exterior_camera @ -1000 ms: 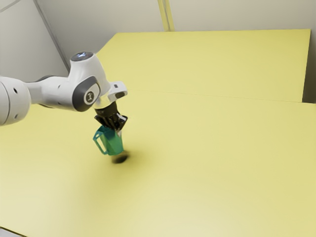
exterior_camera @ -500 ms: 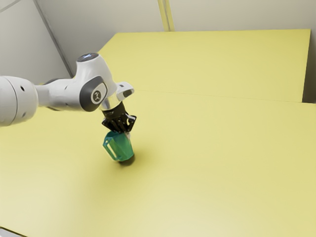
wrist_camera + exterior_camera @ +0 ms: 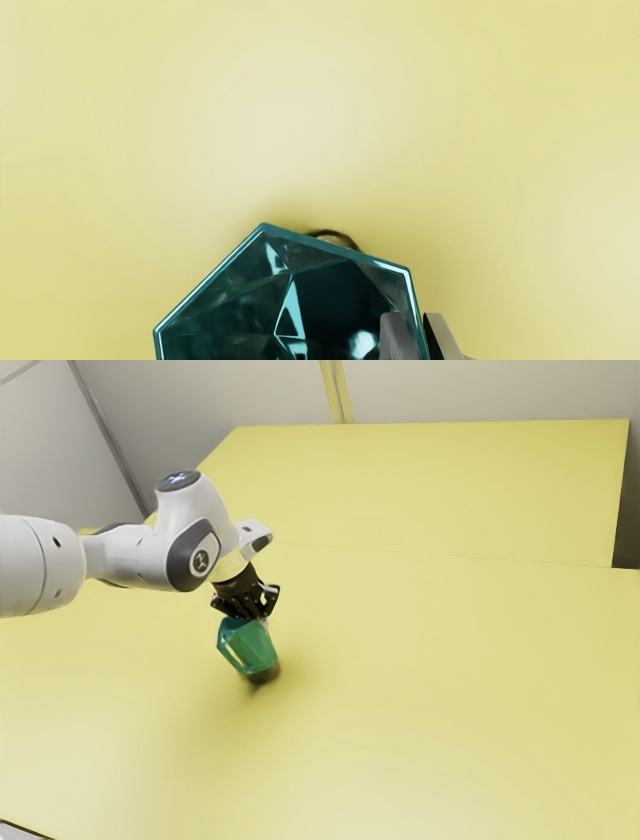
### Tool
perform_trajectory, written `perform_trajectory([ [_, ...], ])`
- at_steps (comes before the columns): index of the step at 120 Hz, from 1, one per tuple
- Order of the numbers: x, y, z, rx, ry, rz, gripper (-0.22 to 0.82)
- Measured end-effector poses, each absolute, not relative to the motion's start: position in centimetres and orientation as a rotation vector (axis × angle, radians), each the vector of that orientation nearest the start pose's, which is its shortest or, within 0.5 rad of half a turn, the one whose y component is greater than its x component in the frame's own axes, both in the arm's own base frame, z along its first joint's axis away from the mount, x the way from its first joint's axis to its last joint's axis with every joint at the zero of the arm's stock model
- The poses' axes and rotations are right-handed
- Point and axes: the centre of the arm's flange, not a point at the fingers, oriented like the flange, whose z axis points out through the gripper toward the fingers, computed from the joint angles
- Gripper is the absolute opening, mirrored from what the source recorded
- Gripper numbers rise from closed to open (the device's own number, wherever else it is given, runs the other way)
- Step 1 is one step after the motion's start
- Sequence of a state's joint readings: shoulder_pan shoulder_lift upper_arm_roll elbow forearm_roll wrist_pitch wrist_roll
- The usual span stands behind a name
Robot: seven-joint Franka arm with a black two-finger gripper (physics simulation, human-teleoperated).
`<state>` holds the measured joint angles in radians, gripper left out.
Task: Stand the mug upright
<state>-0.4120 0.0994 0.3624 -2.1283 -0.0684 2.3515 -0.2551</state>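
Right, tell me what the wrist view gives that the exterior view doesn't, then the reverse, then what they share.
Wrist view: the faceted inside of the teal mug, one fingertip within its rim, the other outside.

Exterior view: the white arm, the wall behind the yellow table, and the mug's tilt.

Both: mug, table and pincer.

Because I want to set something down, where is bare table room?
Bare patch: table from the mug to the exterior view's right edge, bounded behind by the seam. Crowded: around the mug, gripped by the fingers.
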Motion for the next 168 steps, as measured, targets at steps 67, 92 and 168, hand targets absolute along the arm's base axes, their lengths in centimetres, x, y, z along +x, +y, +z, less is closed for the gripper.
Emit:
perform_trajectory([
  [67,57.1,-3.4,37.4,-3.135,-0.333,-0.400,-0.17],
  [92,56.0,-3.2,36.9,-3.145,-0.343,-0.366,-0.18],
  [168,56.7,-3.3,37.4,-3.158,-0.334,-0.387,0.43],
])
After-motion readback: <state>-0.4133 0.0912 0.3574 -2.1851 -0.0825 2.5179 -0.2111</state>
